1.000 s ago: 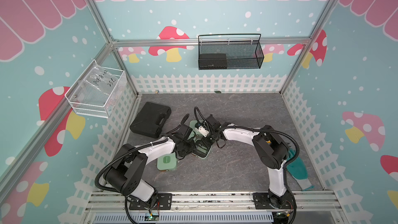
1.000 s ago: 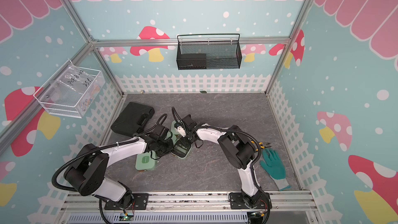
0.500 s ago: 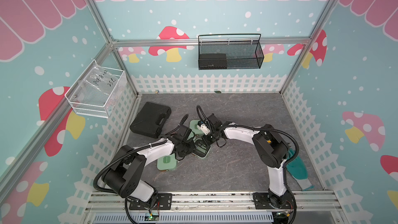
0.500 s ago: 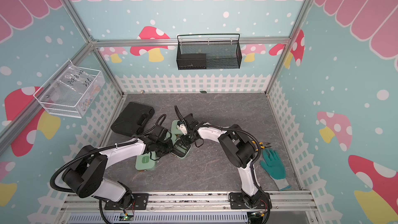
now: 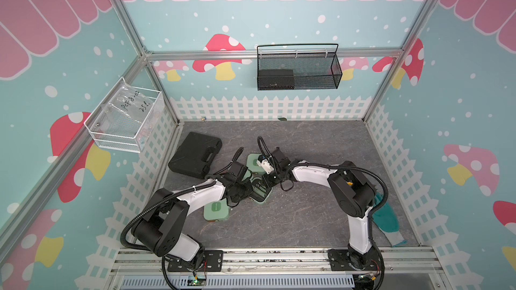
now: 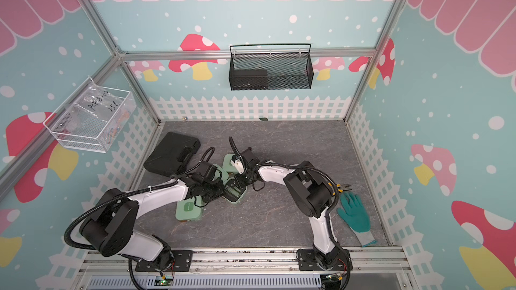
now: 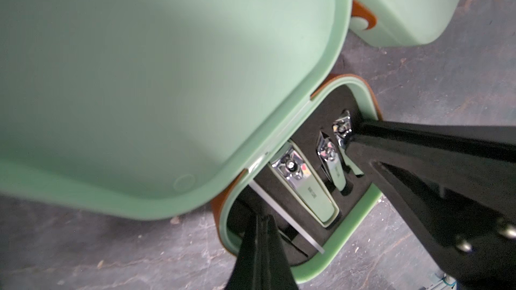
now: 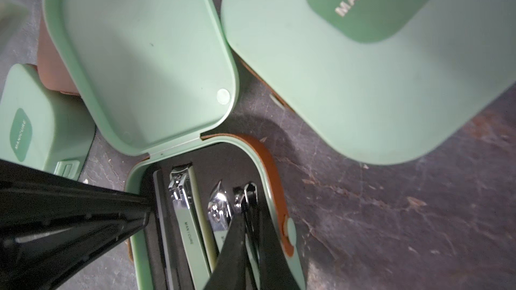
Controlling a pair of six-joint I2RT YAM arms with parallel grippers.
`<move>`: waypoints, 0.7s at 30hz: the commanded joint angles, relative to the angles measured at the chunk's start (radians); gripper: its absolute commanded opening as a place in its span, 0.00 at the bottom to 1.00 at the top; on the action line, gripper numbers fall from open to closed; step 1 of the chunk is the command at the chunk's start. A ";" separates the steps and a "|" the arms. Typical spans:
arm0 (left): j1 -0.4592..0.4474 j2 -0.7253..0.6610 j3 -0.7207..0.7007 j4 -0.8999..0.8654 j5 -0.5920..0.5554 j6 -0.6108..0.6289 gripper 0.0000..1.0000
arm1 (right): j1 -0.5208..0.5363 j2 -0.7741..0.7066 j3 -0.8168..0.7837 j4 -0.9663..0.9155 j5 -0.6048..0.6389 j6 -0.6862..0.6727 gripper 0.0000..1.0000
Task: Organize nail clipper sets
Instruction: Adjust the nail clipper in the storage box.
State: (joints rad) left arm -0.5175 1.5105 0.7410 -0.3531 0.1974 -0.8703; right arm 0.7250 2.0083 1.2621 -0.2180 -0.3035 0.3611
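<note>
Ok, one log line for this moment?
open case: lid up | left claw: shut, tip inside | right claw: shut on small clipper

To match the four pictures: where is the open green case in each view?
In a top view: the open green case sits just below the picture's middle.
In a top view: below the middle, slightly left.
Left wrist: its lid fills most of the picture.
Right wrist: lid and tray both show.
Shared landmark: the left end effector and right end effector dip into its tray.

"MANIC…" on closed mint case [image 8: 363, 65], "MANICURE" on large clipper [image 8: 187, 227], handwritten "8-02" on plastic bag [image 5: 129, 104].
</note>
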 commanded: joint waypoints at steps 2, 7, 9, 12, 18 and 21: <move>0.005 0.000 -0.048 -0.113 -0.044 0.011 0.00 | -0.049 0.078 -0.104 -0.155 0.215 0.033 0.11; 0.008 0.009 -0.045 -0.115 -0.041 0.014 0.00 | -0.047 -0.010 -0.046 -0.171 0.165 -0.010 0.20; 0.010 0.009 -0.043 -0.116 -0.042 0.016 0.00 | -0.047 -0.033 -0.006 -0.191 0.147 -0.028 0.23; 0.012 0.008 -0.042 -0.118 -0.041 0.016 0.00 | -0.046 -0.058 0.050 -0.228 0.139 -0.049 0.26; 0.014 -0.009 -0.041 -0.131 -0.046 0.019 0.00 | -0.047 -0.101 0.095 -0.256 0.127 -0.069 0.33; 0.014 -0.008 -0.037 -0.136 -0.044 0.022 0.00 | -0.047 -0.095 0.107 -0.256 0.122 -0.087 0.46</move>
State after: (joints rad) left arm -0.5098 1.4971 0.7330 -0.3817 0.1902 -0.8600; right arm 0.6796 1.9316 1.3453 -0.4267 -0.2108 0.3027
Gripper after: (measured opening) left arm 0.049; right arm 0.441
